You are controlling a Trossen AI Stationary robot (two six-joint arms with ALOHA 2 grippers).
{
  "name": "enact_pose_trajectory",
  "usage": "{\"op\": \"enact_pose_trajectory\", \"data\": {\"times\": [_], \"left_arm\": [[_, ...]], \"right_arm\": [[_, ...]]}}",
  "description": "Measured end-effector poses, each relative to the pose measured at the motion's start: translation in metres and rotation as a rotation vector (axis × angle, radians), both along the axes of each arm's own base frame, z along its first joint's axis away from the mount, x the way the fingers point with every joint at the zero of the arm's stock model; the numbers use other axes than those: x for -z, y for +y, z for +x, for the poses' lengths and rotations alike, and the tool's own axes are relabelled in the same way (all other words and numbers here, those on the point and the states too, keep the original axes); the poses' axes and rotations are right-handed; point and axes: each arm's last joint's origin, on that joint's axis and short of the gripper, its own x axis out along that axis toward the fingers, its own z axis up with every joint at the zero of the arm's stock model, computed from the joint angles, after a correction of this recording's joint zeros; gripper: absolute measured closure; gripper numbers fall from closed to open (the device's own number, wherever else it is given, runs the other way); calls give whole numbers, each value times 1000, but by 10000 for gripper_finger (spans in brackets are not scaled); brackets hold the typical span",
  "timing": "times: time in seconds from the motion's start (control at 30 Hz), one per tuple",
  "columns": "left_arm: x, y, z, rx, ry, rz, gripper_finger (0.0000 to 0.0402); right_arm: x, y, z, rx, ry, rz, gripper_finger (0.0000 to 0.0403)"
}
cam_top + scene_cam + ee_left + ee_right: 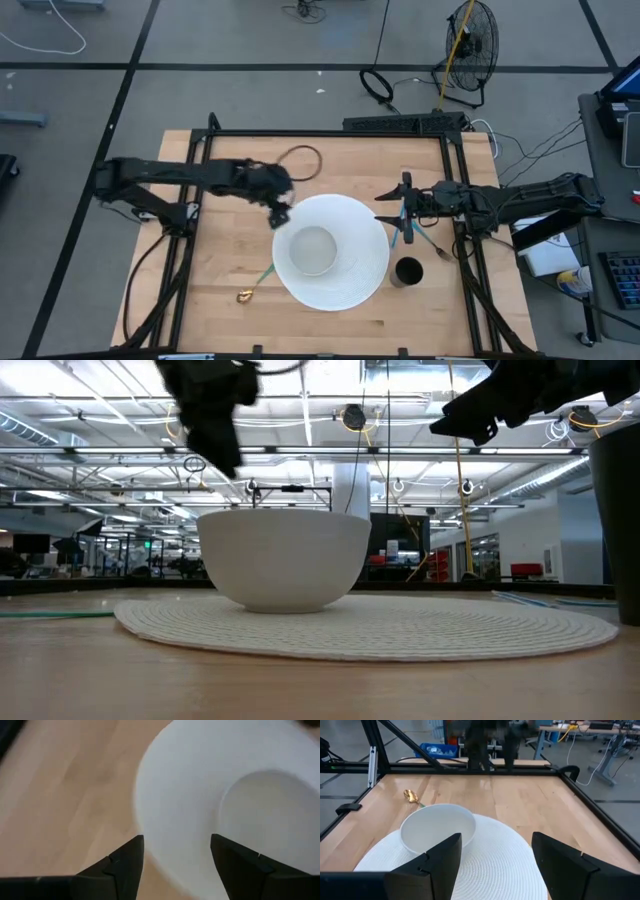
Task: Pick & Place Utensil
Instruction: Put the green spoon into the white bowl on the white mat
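Note:
A spoon point(249, 290) with a gold bowl and a teal handle lies flat on the wood, at the near-left rim of the white round placemat point(360, 280); the right wrist view shows it too point(411, 796). A white bowl point(315, 250) stands on the middle of the mat. A second teal-handled utensil point(418, 238) lies by the mat's right rim, beside a black cup point(407, 272). My left gripper point(283, 212) hangs open above the mat's far-left rim point(175, 845). My right gripper point(385, 208) is open, raised at the mat's right side and facing the bowl point(495, 840).
A black frame point(330, 133) runs round the table's left, far and right sides. A dark cable loop point(300, 160) hangs from my left arm. Bare wood point(220, 250) stretches left of the mat, around the spoon.

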Motion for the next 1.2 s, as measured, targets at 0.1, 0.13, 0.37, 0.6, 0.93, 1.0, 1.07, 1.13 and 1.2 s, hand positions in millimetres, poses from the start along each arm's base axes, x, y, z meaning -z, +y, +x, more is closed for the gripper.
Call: {"op": "enact_pose_trajectory", "data": {"times": [0.1,0.13,0.37,0.6,0.93,1.0,1.07,1.13,1.2], "left_arm": [[-11,-13,-22,-81,21,-1,165],[-11,-18,-28,-100,29,-6,165],[18,-54,-47,-145,134,-83,165],[41,-79,-61,-224,172,-111,165],[72,-108,-71,-261,88,-188,165],[77,-111,-72,-272,78,-218,165],[80,-113,-73,-289,78,-266,165],[81,-115,-72,-314,67,-307,165],[84,-116,-70,-345,67,-325,165]], "right_arm": [[2,0,0,0,17,-2,165],[2,0,0,-1,19,-5,165],[1,0,0,-8,16,-32,165],[1,0,0,-10,17,-37,165],[3,0,-1,-21,40,-86,165],[3,0,-1,-25,41,-101,165],[3,0,-1,-26,41,-104,165],[3,0,-1,-25,42,-102,165],[4,0,-1,-25,44,-101,165]]}}
